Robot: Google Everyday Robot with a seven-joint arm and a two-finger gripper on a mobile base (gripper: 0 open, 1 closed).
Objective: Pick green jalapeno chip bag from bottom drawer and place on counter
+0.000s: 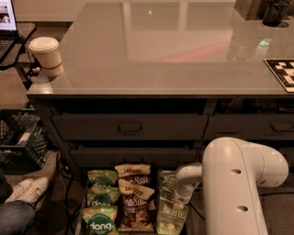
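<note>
The bottom drawer [156, 184] is pulled open at floor level, below the counter [156, 50]. Pale green Kettle jalapeno chip bags lie in its right column; the front one [171, 215] shows white lettering. My gripper [182, 200] reaches down from the big white arm [234, 183] and sits on or just above the upper edge of that front bag. The arm's wrist hides part of the rear Kettle bag [167, 178].
Brown Sea Salt bags [135, 202] fill the drawer's middle and bright green dang bags [101, 221] its left. On the counter stand a paper cup [46, 56], a checkered board [281, 72] and a dark holder [275, 11]. A black crate [20, 137] and a person's shoes [27, 190] are at the left.
</note>
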